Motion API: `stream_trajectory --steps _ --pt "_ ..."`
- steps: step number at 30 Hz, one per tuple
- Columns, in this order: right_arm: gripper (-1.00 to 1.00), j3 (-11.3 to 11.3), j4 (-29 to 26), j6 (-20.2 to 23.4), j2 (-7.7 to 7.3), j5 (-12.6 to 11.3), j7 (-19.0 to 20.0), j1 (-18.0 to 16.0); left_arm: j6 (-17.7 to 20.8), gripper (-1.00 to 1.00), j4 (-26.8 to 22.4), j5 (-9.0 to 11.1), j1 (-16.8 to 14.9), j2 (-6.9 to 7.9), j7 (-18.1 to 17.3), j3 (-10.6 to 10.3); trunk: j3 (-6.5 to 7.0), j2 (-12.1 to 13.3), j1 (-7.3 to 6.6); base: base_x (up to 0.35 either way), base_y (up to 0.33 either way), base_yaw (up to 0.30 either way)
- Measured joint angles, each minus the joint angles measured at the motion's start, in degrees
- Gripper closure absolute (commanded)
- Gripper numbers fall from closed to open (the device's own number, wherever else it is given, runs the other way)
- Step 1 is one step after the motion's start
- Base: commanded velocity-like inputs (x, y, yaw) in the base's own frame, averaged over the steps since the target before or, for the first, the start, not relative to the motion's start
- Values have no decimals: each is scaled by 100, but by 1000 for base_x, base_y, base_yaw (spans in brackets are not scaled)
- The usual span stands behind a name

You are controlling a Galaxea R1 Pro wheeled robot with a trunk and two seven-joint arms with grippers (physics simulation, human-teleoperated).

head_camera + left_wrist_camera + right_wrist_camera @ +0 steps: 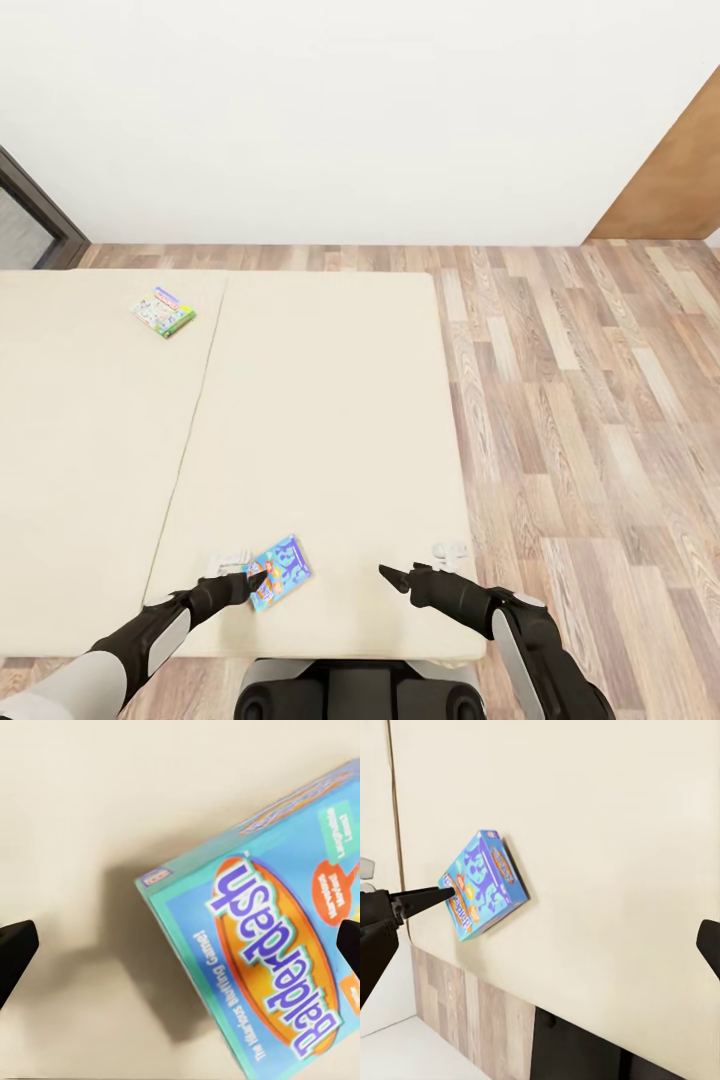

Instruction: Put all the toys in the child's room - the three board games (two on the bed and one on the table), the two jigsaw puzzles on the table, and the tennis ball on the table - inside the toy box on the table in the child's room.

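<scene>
The blue board game (278,571) lay flat at the near edge of the bed (330,420), just ahead of the robot's trunk, its long axis running on a diagonal, away and to the right in the head view. The left end effector (258,578) was at the box's near left corner, its dark tip overlapping that corner. The left wrist view brought the lid up close: the title "Balderdash" in purple letters on an orange oval, with the box (277,952) between the two widely parted fingertips (13,952), one at each side edge of that picture, so the end effector stood well open and gripped nothing. The right wrist view gave the box (484,885) from the side, where a finger of the left end effector (424,900) reached its short edge; whether it touched could not be told. The right end effector (395,578) hovered over bare mattress to the right of the box, apart from it; both fingertips showed, one at each side edge of the right wrist view, so it stood wide open. Farther off, near the bed's far left, a second, green-edged board game (163,311) lay flat on a diagonal, well apart from the first. Beyond the bed lay the wood floor (600,400) and a white wall (360,110).
</scene>
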Motion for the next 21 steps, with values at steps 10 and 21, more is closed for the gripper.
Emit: stream_trajectory --steps 10,21 --pt "-100 -6 -4 0 -3 -20 14 0 1 -100 1 0 0 -5 66 -3 -58 0 0 0 0 0" --pt "-100 7 -9 0 0 -29 17 0 -48 -100 -4 -7 0 3 12 -16 -67 0 0 0 0 0"
